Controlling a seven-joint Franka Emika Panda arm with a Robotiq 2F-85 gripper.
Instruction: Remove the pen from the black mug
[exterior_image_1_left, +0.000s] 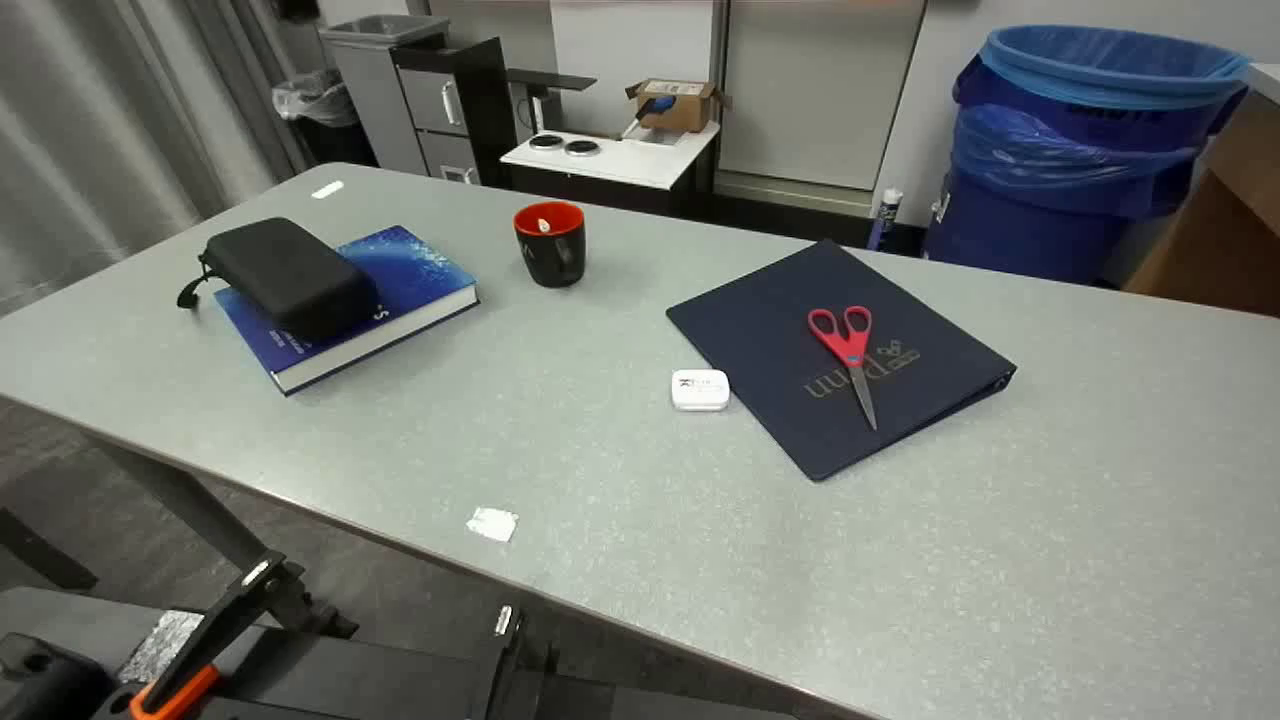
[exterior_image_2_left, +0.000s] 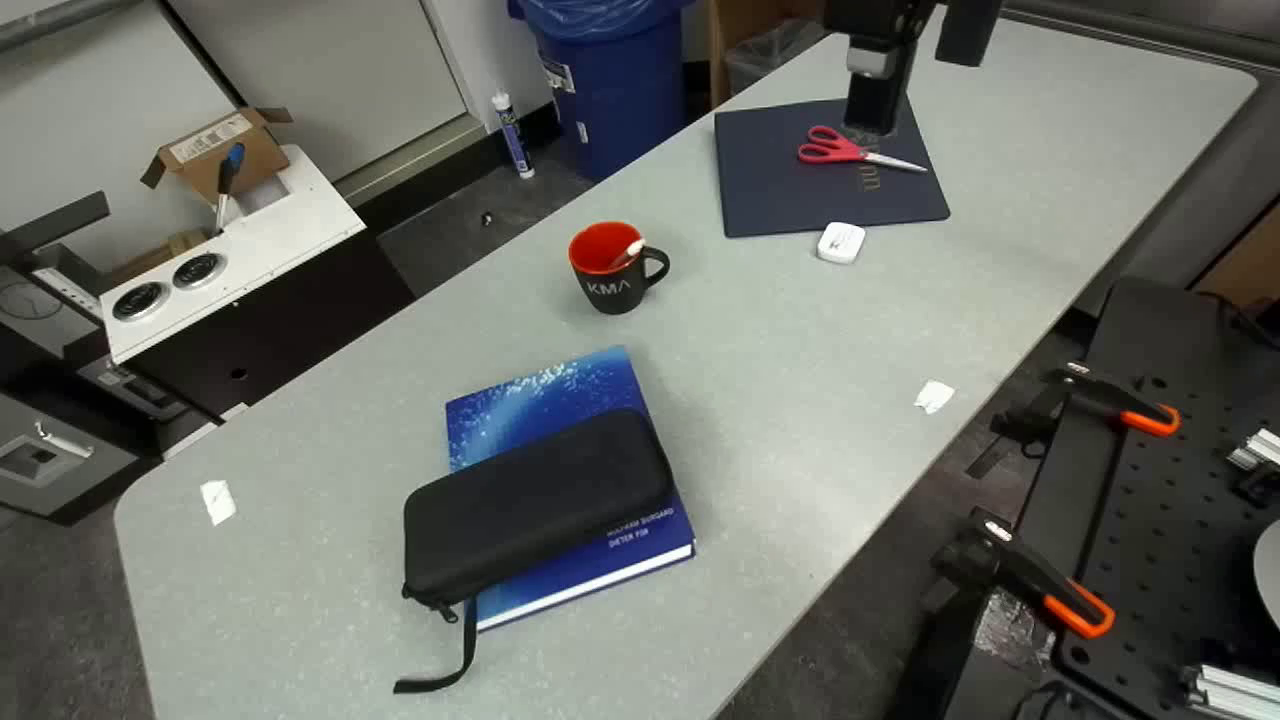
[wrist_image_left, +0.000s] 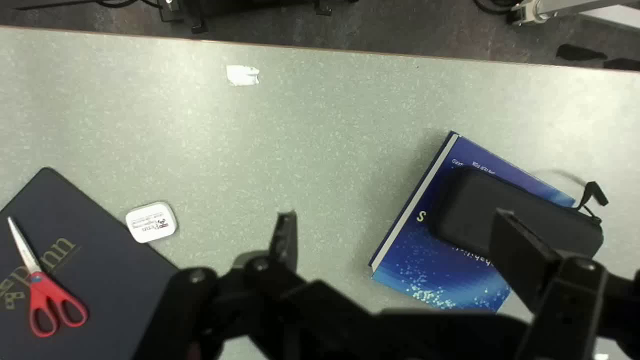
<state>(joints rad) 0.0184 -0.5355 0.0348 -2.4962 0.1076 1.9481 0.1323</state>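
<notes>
The black mug (exterior_image_1_left: 556, 256) stands upright on the table, its red inside showing in both exterior views; its handle and KMA lettering show in an exterior view (exterior_image_2_left: 613, 290). The light pen (exterior_image_2_left: 634, 248) leans in the mug, its white tip at the rim by the handle; its tip also shows in an exterior view (exterior_image_1_left: 543, 226). The pen's lower part is hidden inside. My gripper (wrist_image_left: 395, 214) is open and empty in the wrist view, high above the table. Parts of it show at the top of an exterior view (exterior_image_2_left: 915, 95), apart from the mug. The wrist view does not show mug or pen.
A blue book (exterior_image_2_left: 560, 390) with a black case (exterior_image_2_left: 540, 500) on it lies near the mug. A dark binder (exterior_image_1_left: 760, 320) carries red-handled scissors (exterior_image_1_left: 845, 345). A small white box (exterior_image_1_left: 700, 390) touches or nearly touches the binder. The table edge (wrist_image_left: 320, 49) shows in the wrist view.
</notes>
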